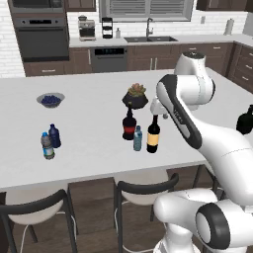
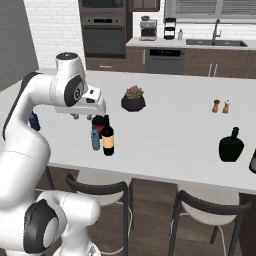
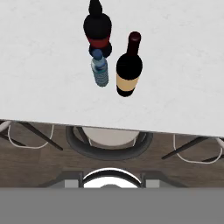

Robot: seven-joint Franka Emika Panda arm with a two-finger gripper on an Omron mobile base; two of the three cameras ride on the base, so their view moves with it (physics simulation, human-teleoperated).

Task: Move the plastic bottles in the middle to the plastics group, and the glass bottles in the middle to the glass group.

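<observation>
- Left base view has the white arm (image 1: 197,123) rising from the lower right, elbow bent, forearm reaching left over the worktop (image 1: 89,148) so the hand hangs just short of the middle cluster.
- Gripper (image 1: 157,109) sits short of the wine bottle (image 1: 153,134), looking straight down; can't tell whether the jaws are apart or together, and they hold nothing I can see.
- Pale-blue bottle (image 1: 138,139) stands between the wine bottle and the squat red-label bottle (image 1: 129,126), all three upright and close together.
- Dark-blue bottle (image 1: 54,136) and clear labelled bottle (image 1: 47,146) stand well off to the left.
- Black glossy bottle (image 2: 231,145) is far right, near the worktop's edge.
</observation>
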